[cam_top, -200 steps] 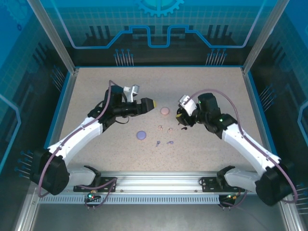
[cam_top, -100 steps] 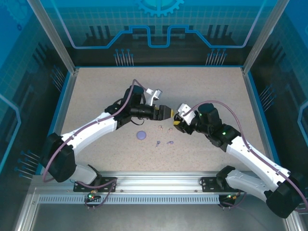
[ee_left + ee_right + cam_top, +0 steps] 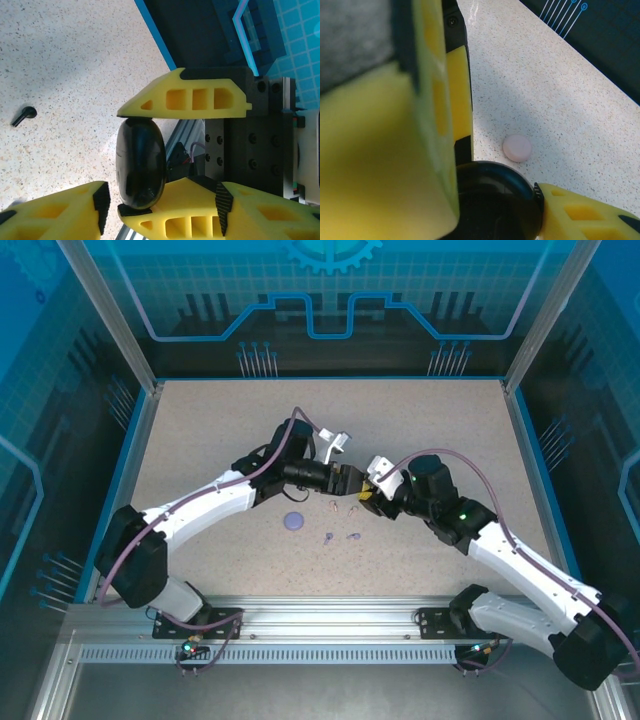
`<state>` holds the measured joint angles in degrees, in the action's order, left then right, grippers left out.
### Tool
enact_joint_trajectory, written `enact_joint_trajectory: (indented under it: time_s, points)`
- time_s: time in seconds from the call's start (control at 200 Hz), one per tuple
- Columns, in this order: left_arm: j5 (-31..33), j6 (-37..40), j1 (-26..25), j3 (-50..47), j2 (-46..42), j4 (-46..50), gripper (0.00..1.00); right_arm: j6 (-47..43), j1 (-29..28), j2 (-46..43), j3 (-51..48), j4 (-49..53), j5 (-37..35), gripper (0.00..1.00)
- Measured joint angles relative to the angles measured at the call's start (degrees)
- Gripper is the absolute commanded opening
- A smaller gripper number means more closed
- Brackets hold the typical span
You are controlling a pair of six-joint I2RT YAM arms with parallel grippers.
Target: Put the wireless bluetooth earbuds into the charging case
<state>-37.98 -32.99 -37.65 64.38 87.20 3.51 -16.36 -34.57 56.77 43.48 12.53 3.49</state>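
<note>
Speckled tabletop [image 3: 65, 65]: black earbud [image 3: 23, 115], stem down-left.

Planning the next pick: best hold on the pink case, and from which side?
Probably the rim of the pink case, pinched on two opposite edges, coming straight down from above. It lies flat and closed on the table, a low round disc, so any jaw angle fits and a sideways approach has little to catch.

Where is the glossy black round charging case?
The black case is mid-table in the top view, clamped in the right hand, meeting the left hand.
</note>
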Motion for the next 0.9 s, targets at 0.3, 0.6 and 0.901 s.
enact_joint_trajectory:
  time_s: [0.3,0.6,0.901]
  points:
    - [0.0,0.0,-0.2,0.2,0.9,0.3,0.50,0.0,0.0,0.6,0.0,-0.4,0.0,0.49]
    - [0.2,0.2,-0.2,1.2,2.0,0.8,0.43,0.0,-0.1,1.4,0.9,-0.3,0.2,0.50]
    - [1.4,1.4,0.0,1.2,2.3,2.2,0.28,-0.2,0.0,3.0,2.2,0.9,0.6,0.53]
